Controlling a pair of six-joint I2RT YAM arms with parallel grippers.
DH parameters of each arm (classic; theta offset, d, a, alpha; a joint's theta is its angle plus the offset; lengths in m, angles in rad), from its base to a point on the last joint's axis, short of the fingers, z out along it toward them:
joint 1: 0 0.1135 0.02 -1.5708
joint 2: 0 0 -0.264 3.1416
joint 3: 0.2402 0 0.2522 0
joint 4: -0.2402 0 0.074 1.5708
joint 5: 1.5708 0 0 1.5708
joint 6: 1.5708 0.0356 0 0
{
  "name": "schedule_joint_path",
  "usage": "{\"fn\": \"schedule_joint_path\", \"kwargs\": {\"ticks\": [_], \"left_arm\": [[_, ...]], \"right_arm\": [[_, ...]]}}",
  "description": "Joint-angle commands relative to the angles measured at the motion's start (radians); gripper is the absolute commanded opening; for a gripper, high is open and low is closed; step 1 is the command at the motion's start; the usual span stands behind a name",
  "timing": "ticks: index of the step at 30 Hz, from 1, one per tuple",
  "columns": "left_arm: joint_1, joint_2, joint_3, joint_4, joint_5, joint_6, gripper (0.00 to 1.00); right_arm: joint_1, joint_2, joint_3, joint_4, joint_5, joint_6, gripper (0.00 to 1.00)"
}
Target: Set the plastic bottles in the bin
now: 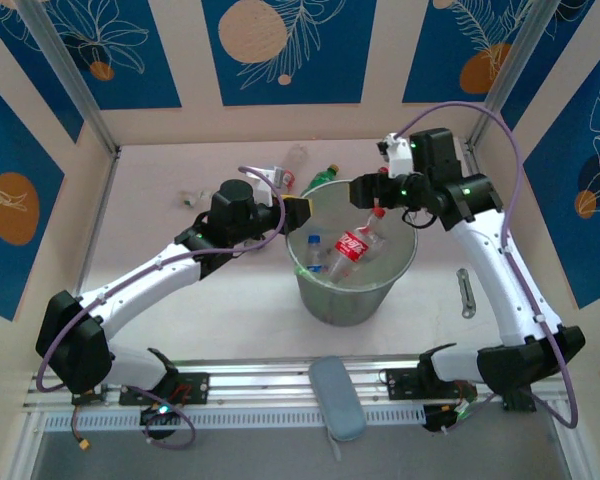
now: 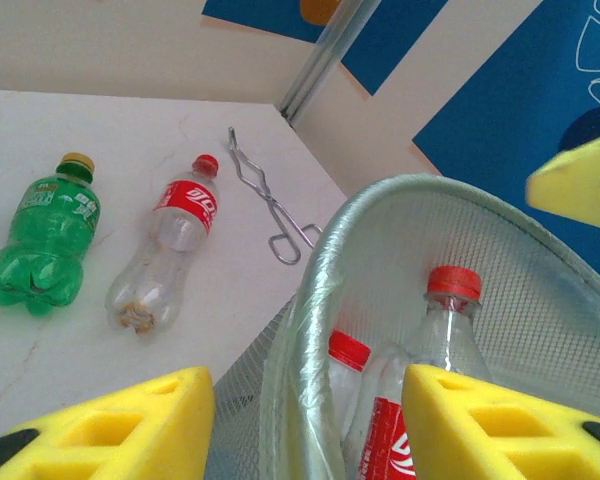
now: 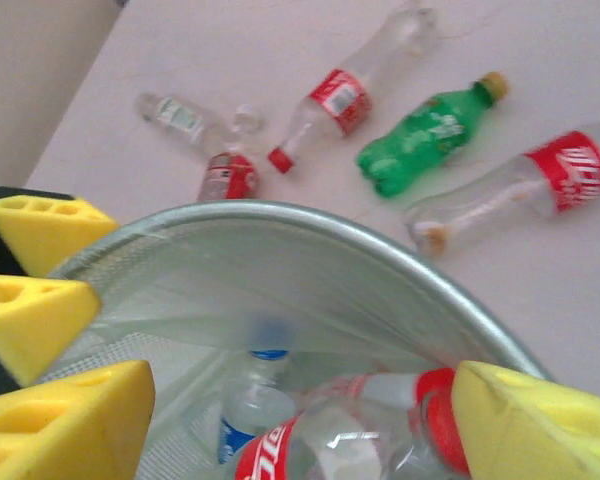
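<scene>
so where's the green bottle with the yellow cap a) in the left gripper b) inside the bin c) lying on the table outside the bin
c, the green bottle lies on its side on the table, outside the bin.

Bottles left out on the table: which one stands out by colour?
The green bottle with the yellow cap; the other bottles on the table are clear, mostly red-labelled.

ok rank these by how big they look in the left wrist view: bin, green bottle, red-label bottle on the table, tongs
1. bin, nearest the camera
2. red-label bottle and green bottle, too alike to rank: one longer, one fatter
3. tongs
</scene>
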Motion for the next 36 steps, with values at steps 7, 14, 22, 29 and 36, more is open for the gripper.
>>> {"fn": "schedule_joint_path", "kwargs": {"ticks": [7,14,22,29,36], "left_arm": [[-0.009,0.032,-0.025,-0.092,-0.05,0.006,0.53],[-0.009,0.034,-0.017,-0.08,-0.047,-0.002,0.53],[-0.006,-0.014,-0.009,-0.056,-0.038,-0.006,0.82],[0.041,-0.123,0.021,-0.194,-0.162,0.028,0.92],[0.242,-0.243,-0.076,-0.345,-0.184,-0.03,0.92]], "right_arm": [[-0.157,-0.092,-0.018,-0.185,0.065,0.007,0.51],[-0.159,-0.062,-0.112,-0.139,0.021,0.018,0.36],[-0.159,-0.023,-0.152,-0.039,-0.001,0.026,0.27],[-0.159,0.002,-0.167,0.074,0.004,0.047,0.25],[-0.147,0.024,-0.134,0.133,-0.07,0.054,0.27]]}}
